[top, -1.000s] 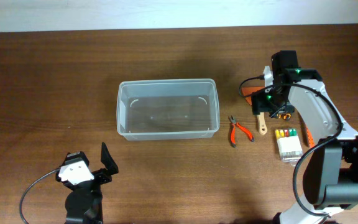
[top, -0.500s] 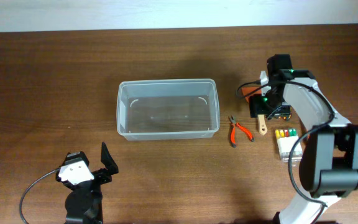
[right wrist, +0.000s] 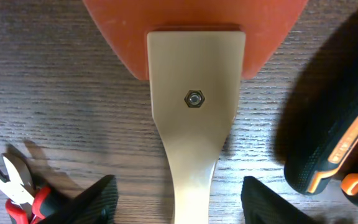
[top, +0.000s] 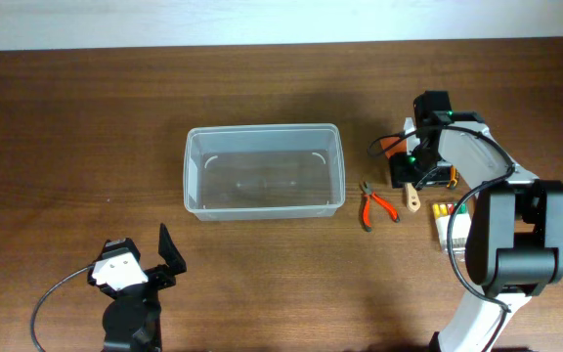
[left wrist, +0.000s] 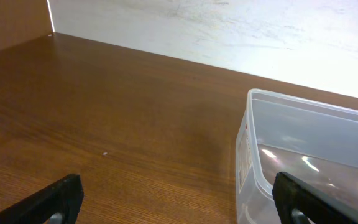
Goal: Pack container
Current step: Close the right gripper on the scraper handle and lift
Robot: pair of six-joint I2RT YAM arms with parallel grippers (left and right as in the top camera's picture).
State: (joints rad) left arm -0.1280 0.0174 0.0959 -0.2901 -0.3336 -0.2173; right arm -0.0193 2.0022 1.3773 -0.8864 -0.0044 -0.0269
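Left gripper [left wrist: 179,204]: parked by the near edge of the table [top: 66,117], left of centre. Jaws spread wide, nothing between them.

Container [top: 262,128]: sits mid-table, long side parallel to the far edge, upright, and I see nothing inside it. My judgement is that it is light, with thin walls that flex, and its clear plastic is slick, so a hard squeeze would bow a wall. If I have to steady or shift it, I would pinch the rim over a short wall near a rounded corner, where it should be stiffest. The left arm is the nearer one for that.

Pliers [top: 374,205]: red handles, lying just right of the container, apart from it.

Right gripper [right wrist: 182,199]: toward the right edge, low over a scraper [right wrist: 194,124] with a pale wooden handle and an orange-red blade. Jaws spread, one finger on each side of the handle, not yet pinching it. A black and orange tool [right wrist: 334,155] lies just beside it, and a small box [top: 450,223] lies nearer the near edge.
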